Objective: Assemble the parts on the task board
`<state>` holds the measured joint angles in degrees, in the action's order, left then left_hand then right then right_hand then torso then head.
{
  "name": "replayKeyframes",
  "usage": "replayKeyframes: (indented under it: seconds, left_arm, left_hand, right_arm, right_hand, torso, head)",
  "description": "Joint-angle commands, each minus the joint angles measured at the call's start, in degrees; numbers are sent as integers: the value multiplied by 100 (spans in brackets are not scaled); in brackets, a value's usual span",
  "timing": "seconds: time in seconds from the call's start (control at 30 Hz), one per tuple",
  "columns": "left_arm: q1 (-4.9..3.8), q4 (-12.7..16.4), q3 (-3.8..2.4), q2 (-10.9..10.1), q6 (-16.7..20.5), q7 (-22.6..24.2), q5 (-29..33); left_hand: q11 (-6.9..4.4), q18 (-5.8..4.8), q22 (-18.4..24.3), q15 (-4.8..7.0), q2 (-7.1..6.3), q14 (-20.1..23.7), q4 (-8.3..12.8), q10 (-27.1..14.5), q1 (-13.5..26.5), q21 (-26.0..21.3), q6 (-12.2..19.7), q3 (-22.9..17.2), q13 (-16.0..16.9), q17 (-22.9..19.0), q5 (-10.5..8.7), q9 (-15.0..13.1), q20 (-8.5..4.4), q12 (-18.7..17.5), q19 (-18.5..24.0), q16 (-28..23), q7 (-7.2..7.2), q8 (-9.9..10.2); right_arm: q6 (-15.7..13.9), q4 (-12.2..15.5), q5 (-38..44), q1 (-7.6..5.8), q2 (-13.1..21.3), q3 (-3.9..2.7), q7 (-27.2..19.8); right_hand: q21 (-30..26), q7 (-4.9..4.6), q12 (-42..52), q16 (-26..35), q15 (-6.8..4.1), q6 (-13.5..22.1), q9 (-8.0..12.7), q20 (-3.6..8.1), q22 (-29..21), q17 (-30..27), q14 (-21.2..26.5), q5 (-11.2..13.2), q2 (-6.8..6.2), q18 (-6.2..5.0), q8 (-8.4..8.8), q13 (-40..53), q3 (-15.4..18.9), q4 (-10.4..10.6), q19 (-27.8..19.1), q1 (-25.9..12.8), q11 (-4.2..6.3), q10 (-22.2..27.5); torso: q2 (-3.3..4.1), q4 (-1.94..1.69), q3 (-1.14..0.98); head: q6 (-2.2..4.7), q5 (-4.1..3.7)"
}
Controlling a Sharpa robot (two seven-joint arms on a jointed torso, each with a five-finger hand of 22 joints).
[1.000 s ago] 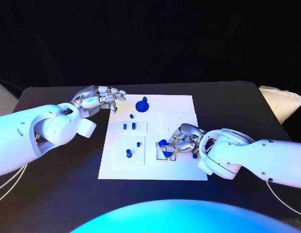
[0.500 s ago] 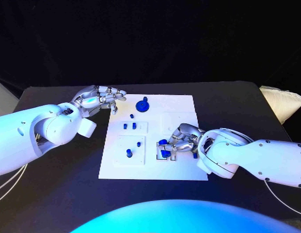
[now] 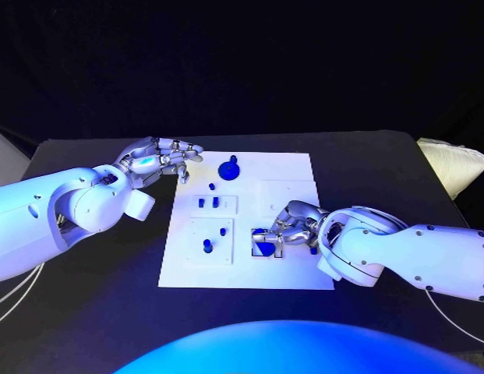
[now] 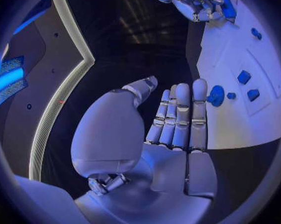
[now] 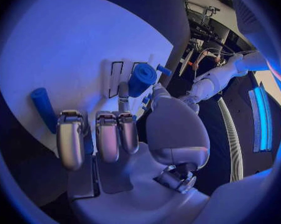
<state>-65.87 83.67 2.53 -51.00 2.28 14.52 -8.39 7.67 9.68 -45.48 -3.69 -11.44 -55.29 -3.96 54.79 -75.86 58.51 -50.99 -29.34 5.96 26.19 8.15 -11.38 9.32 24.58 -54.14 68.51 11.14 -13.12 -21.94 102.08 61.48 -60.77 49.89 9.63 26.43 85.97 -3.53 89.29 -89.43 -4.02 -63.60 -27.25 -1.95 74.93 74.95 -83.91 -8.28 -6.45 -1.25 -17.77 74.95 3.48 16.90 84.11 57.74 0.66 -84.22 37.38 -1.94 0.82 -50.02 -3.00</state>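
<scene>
While my right robot hand pinches a blue peg between thumb and fingertip, the step in hand looks like seating it in the slotted fixture on the board. To do it well, I judge: keep the peg's axis square to the board, lower slowly, and release only once it stands by itself; other fingers should stay off the neighbouring parts.

Peg: short cylinder, blue, smooth, end face toward the wrist camera. It sits just above the board's near right quarter, by the black-outlined slots.

Left robot hand: at the board's far left corner, over the worktop, holding nothing; fingers straight and side by side, thumb apart.

Also on the board: a round blue knob near the far edge, and small blue studs left of centre.
</scene>
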Motion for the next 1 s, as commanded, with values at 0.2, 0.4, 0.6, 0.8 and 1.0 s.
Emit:
replayKeyframes:
  seconds: [0.2, 0.4, 0.6, 0.8, 1.0]
  left_arm:
    - [-1, 7, -4, 7, -63, 27, 16]
    - [-1, 5, -4, 5, -59, 28, 13]
    - [-1, 2, -4, 1, -56, 26, 10]
    - [-1, -5, -4, 2, -57, 27, 8]
    - [-1, -7, -4, 1, -58, 28, 7]
  left_hand:
    - [-6, 76, 5, -7, 12, 37, -26, -47, -38, -36, 47, 7, 5, 5, 3, 5, 0, 24, 37, -9, -2, -8]
    - [-6, 78, 15, -8, 10, 41, -29, -49, -40, -45, 48, 9, 5, 5, 3, 5, 1, 27, 47, -12, -1, -8]
    - [-6, 78, 15, -8, 10, 41, -29, -49, -40, -45, 48, 9, 5, 5, 3, 5, 1, 27, 47, -12, -1, -8]
    - [-6, 78, 15, -8, 10, 41, -29, -49, -40, -45, 48, 9, 5, 5, 3, 5, 1, 27, 47, -12, -1, -8]
    - [-6, 78, 15, -8, 10, 41, -29, -49, -40, -45, 48, 9, 5, 5, 3, 5, 1, 27, 47, -12, -1, -8]
  right_arm:
    - [12, 50, 189, 29, 28, 6, -98]
    - [-33, 125, 210, 34, 114, 6, -296]
    - [-34, 258, 185, 34, 274, 4, -564]
    - [-56, 415, 169, 27, 429, 1, -762]
    - [-44, 472, 167, 21, 513, -1, -879]
  right_hand:
    - [-2, 14, -15, -23, -40, 50, -10, 23, 1293, 1415, -588, 46, 124, 31, -46, 1456, 194, 6, 454, -208, 19, -543]
    - [-3, 17, -11, -25, -42, 56, -13, 24, 1295, 1419, -589, -19, 253, 31, -63, 1458, 186, -15, 455, -82, 21, -545]
    - [14, 21, 3, -31, -46, 60, -15, 27, 1307, 1436, -593, -122, 322, 35, -84, 1467, 208, -25, 462, 130, 26, -551]
    - [29, 25, 22, -37, -49, 56, -17, 30, 1316, 1454, -597, -191, 352, 39, -95, 1478, 222, -25, 467, 189, 29, -559]
    - [26, 27, 20, -37, -51, 62, -16, 32, 1316, 1453, -597, -255, 373, 38, -102, 1477, 240, -33, 467, 274, 31, -558]
  torso:
    - [1, -2, -4]
    - [2, -2, -4]
    - [-2, 4, -3]
    - [-4, 5, -1]
    - [-2, -6, 0]
  head:
    - [2, 4]
    - [2, 10]
    - [2, 15]
    - [2, 11]
    - [2, 17]
